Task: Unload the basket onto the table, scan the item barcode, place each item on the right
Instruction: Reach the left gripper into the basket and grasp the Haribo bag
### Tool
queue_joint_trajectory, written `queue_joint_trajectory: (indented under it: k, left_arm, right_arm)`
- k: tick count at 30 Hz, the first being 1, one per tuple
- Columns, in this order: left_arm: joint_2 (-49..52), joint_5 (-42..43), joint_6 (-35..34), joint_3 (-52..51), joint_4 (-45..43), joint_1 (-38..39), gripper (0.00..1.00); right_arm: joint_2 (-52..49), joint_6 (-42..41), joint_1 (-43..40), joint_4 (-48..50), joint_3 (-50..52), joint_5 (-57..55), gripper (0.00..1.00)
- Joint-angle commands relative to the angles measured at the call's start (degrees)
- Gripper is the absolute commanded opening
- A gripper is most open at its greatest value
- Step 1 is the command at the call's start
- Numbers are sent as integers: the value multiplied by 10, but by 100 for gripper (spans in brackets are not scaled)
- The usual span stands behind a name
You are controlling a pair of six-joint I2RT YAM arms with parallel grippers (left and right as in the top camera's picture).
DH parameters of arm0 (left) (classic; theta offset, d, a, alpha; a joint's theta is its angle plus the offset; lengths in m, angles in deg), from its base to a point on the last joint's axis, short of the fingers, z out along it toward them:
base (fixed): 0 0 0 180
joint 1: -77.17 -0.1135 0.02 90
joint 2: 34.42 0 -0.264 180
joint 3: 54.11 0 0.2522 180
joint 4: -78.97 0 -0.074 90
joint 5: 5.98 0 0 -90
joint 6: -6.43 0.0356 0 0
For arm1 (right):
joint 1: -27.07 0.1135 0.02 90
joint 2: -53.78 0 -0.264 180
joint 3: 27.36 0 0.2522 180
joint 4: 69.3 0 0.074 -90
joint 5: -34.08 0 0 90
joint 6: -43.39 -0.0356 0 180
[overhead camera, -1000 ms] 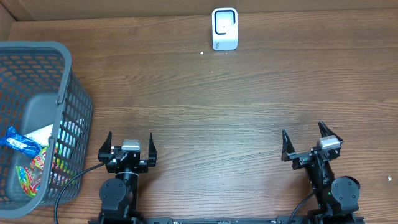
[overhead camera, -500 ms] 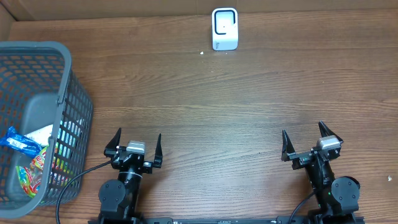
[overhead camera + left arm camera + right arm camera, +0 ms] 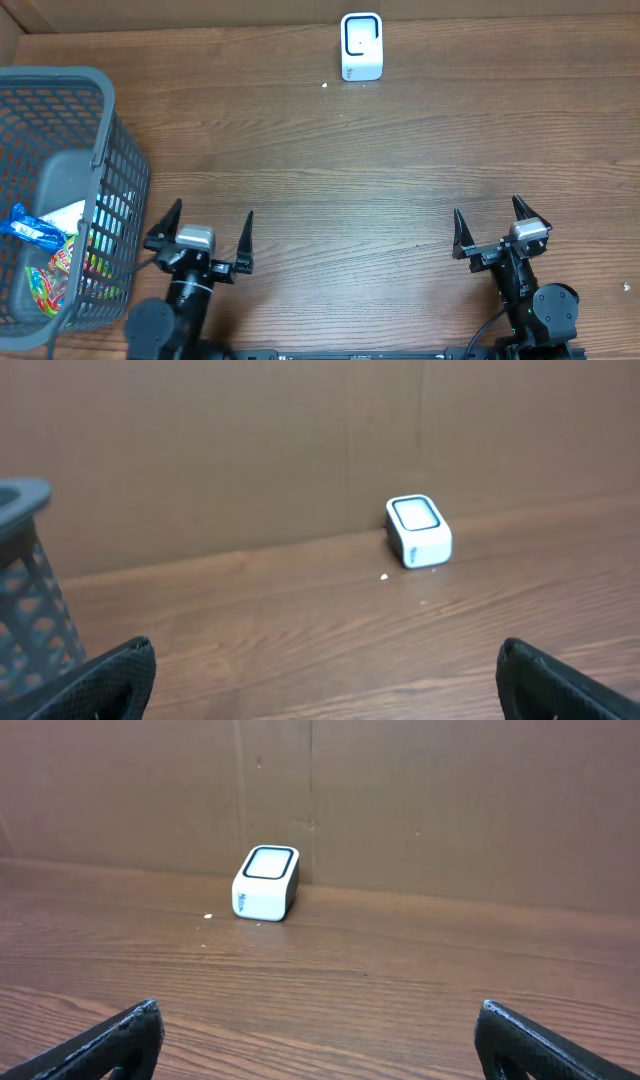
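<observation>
The items lie in the grey mesh basket (image 3: 100, 110) at the left: a blue packet (image 3: 33, 229), a colourful candy packet (image 3: 50, 282) and something white (image 3: 66, 214). No barcode can be made out. The white scanner (image 3: 361, 46) stands at the table's far edge, also seen from the left wrist (image 3: 418, 531) and right wrist (image 3: 267, 883). My left gripper (image 3: 213, 209) (image 3: 324, 650) is open and empty beside the basket, near the front edge. At the front right, my right gripper (image 3: 486, 206) (image 3: 318, 1008) is likewise open with nothing between its fingers.
A brown cardboard wall (image 3: 420, 800) runs behind the scanner. The basket's rim (image 3: 22, 495) shows at the left of the left wrist view. A small white speck (image 3: 324, 85) lies on the wooden table (image 3: 350, 170) near the scanner.
The left arm swung slightly right, then back left and turned slightly away from the basket, its gripper still open. The right arm has not moved.
</observation>
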State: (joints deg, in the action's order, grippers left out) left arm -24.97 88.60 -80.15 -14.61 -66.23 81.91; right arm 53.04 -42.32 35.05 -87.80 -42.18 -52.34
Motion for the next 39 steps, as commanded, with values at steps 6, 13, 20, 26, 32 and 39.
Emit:
queue_joint_trajectory:
  k: [6,13,20,26,32,39]
  left_arm:
    - [229,41,-33,301,154,-3,100]
    - [434,47,-38,614,378,-3,100]
    - [550,144,-25,826,516,-3,100]
    - [562,148,-20,836,518,-3,100]
    - [571,-115,-185,866,576,-3,100]
    - [633,-278,-253,998,689,-79,100]
  right_arm:
    - [6,1,3,3,6,-3,100]
    - [6,0,3,3,6,-3,100]
    - [6,1,3,3,6,-3,100]
    - [6,1,3,3,6,-3,100]
    - [6,1,3,3,6,-3,100]
    - [6,1,3,3,6,-3,100]
